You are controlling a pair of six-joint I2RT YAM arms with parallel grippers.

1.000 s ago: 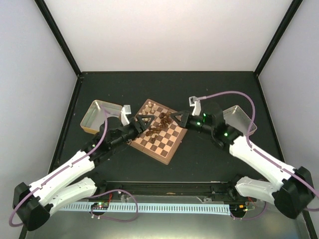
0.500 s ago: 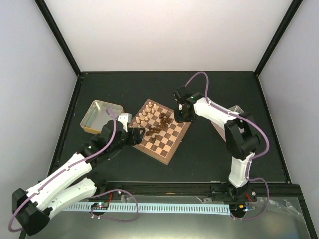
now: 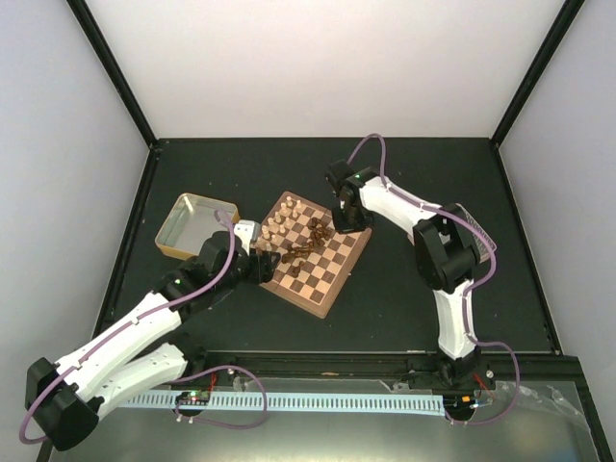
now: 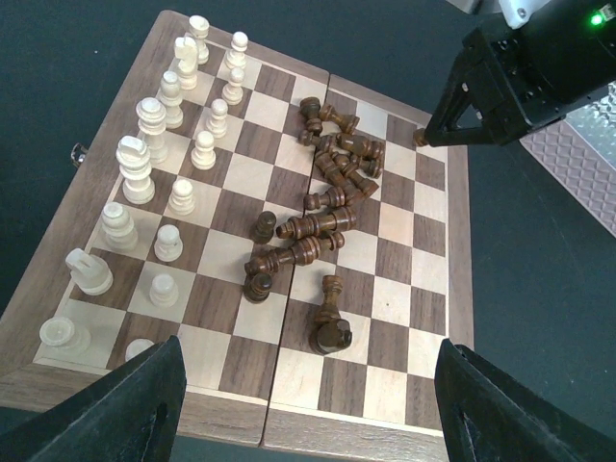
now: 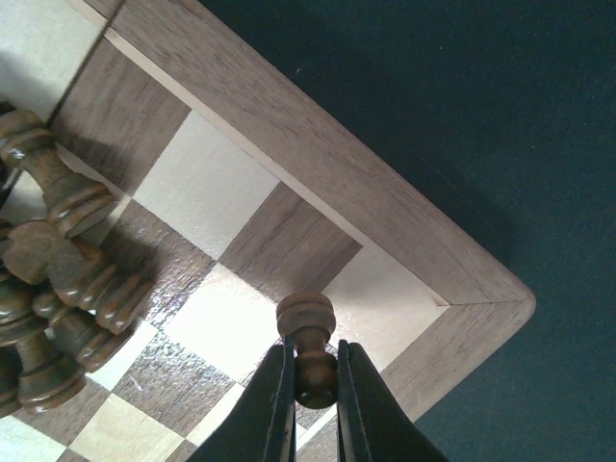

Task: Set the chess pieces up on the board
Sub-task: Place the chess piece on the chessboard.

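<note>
Pawn (image 5: pixel 306 318) in right claw (image 5: pixel 313 358) — dark brown, round-headed.

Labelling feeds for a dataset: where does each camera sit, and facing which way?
Top external: above, behind the bases, looking down at the board; both arms show.
Left wrist: left arm, facing the board; its open fingers at bottom.
Right wrist: right arm, facing a board corner; right hand pinches a dark pawn.
Shared: both wrist views show the toppled dark pieces.
</note>
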